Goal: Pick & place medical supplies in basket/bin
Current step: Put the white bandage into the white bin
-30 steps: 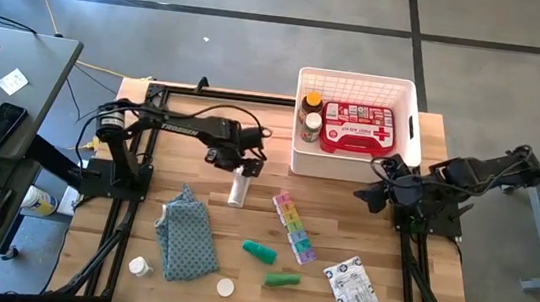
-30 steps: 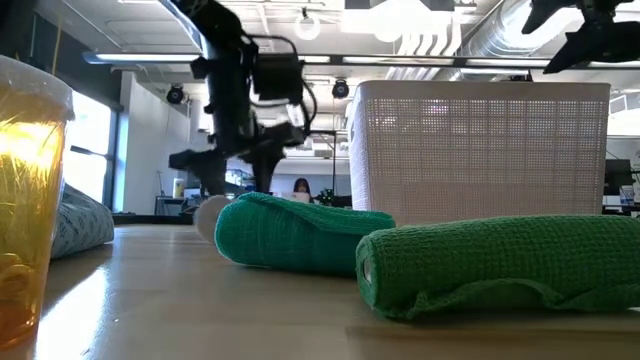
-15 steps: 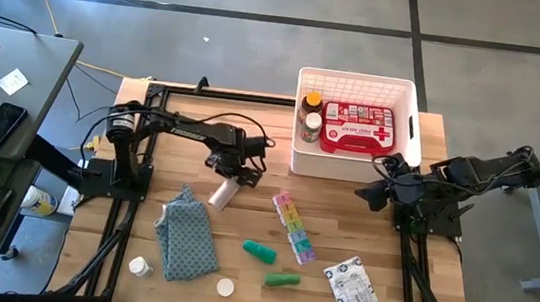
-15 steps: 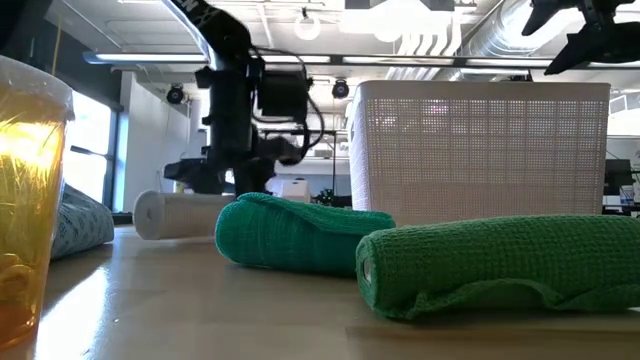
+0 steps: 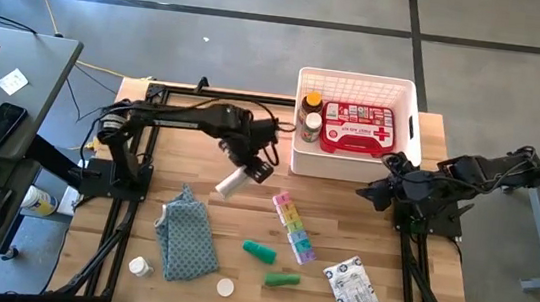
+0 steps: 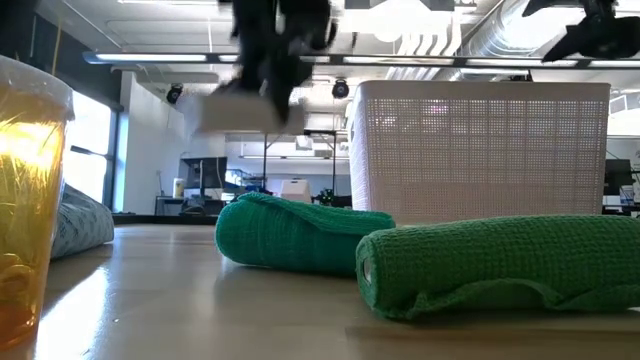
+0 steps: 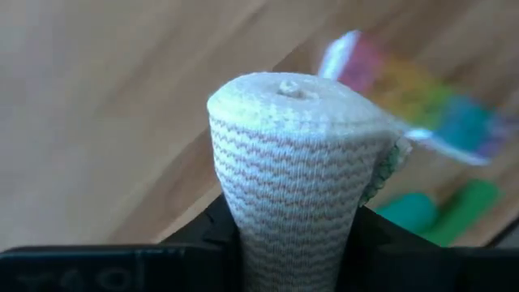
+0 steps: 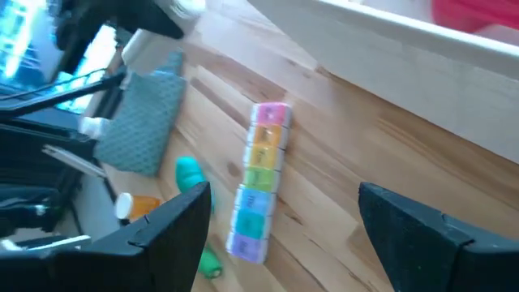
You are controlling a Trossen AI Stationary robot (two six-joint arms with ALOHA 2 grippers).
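Liftoff has just happened: the left end effector [image 5: 248,169] has clamped the white woven gauze roll [image 5: 232,181] and raised it off the wooden worktop [image 5: 242,229], heading toward the white lattice plastic bin [image 5: 351,166]. Right end effector [image 5: 378,193] waits wide beside the bin.

Table-level view across the wooden table [image 6: 180,300]. Foreground right: a green knit roll [image 6: 500,265] lying on its side, open end toward the camera. Just behind and to its left, a second green roll [image 6: 300,235]. Far left edge: an amber translucent bottle [image 6: 30,200], close to the lens; beside it, a fold of blue-grey patterned cloth [image 6: 85,225]. Centre right, farther back: the white bin [image 6: 480,150] with fine lattice walls. Above the table, the left gripper [image 6: 268,75] descends from the top edge, clamped on a blurred white roll [image 6: 235,112] held clear of the surface. Top right corner: part of the right gripper [image 6: 590,35], dark, above the bin
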